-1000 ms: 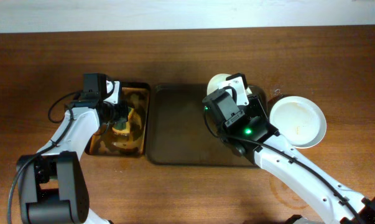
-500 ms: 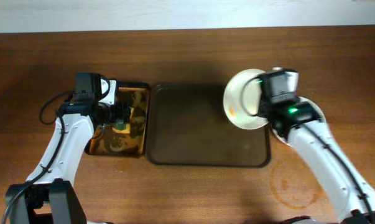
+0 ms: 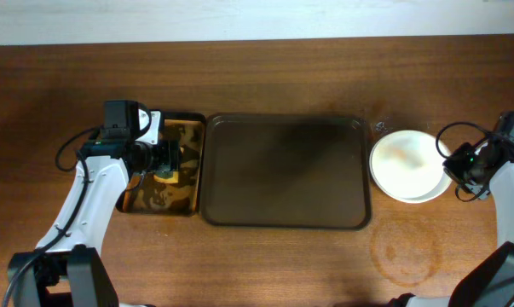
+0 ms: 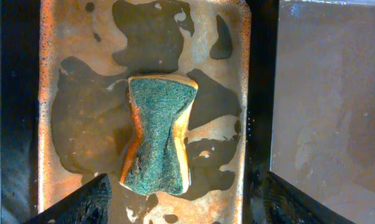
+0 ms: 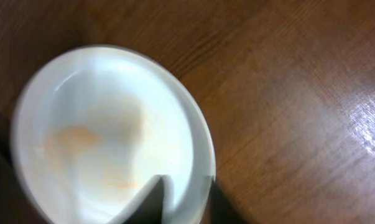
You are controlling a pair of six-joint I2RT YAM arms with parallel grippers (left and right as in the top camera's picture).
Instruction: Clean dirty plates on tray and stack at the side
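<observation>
plates (image 3: 403, 164) just beside tray (image 3: 282, 175) edge, stacked

Table (image 3: 257, 77): brown wood, visible grain, smooth, soft sheen with glare patches
Large tray (image 3: 282, 170): dark brown, plastic-looking, smooth, dull finish, faint streaks
Small tray (image 4: 259, 93): smooth black rim; floor wet, glossy, orange-brown film, speckled at edges
Sponge (image 4: 157, 140): rough green fibrous scouring face, orange-stained foam edge
Plate (image 5: 106, 143): white, smooth, glossy, thin orange smear
Arm shells (image 3: 86, 198): white smooth plastic
</observation>
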